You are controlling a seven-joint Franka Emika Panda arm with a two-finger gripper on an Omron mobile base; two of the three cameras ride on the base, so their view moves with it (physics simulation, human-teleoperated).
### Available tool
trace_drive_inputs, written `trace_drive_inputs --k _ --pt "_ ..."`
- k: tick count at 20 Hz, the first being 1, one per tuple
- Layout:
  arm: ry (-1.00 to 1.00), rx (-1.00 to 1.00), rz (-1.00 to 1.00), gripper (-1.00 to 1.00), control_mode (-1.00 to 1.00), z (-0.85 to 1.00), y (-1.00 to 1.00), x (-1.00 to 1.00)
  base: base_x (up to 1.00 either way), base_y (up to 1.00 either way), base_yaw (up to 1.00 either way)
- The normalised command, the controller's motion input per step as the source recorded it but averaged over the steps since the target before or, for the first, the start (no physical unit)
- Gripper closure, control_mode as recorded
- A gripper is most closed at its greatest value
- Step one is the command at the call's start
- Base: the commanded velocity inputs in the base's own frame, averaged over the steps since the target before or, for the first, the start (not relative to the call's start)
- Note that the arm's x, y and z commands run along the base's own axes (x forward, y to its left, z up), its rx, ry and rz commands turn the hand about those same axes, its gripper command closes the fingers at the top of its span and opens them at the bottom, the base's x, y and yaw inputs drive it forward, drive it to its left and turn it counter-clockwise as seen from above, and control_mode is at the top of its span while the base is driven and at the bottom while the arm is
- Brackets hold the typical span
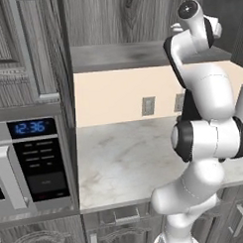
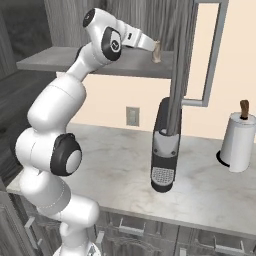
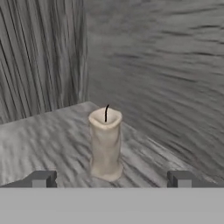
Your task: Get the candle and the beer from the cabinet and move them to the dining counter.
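Note:
The candle [image 3: 105,144] is a short greyish-tan cylinder with a dark wick, standing upright on the grey shelf [image 3: 48,144] of the cabinet. My gripper [image 3: 111,179] is open, one fingertip on each side of the candle and well apart from it. From the right base view, the gripper [image 2: 151,46] reaches onto the shelf [image 2: 60,62] right beside the candle [image 2: 157,52]. The cabinet door [image 2: 179,70] stands open, seen edge-on, with its silver bar handle [image 2: 216,55]. The beer and the dining counter are out of view.
Below the shelf runs a marble wall counter [image 1: 124,153] with a dark coffee machine [image 2: 165,150] and a white paper-towel roll [image 2: 237,142]. A microwave [image 1: 30,161] sits at the left. Wall outlets [image 1: 148,105] are on the backsplash.

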Motion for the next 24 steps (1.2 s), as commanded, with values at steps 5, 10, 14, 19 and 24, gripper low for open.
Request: trace_drive_inputs --k 5,10,14,19,24 --pt "0.00 0.00 0.00 -1.00 -1.00 0.00 -0.08 0.44 0.00 0.00 0.00" --pt "0.00 0.00 0.00 -1.00 -1.00 0.00 -0.05 0.37 0.00 0.00 0.00" --pt "0.00 0.00 0.00 -1.00 -1.00 0.00 -0.07 0.24 0.00 0.00 0.00" --pt "0.01 0.00 0.00 -1.00 -1.00 0.00 -0.07 0.11 0.00 0.00 0.00" --pt "0.02 0.00 0.00 -1.00 -1.00 0.00 -0.07 0.02 0.00 0.00 0.00"
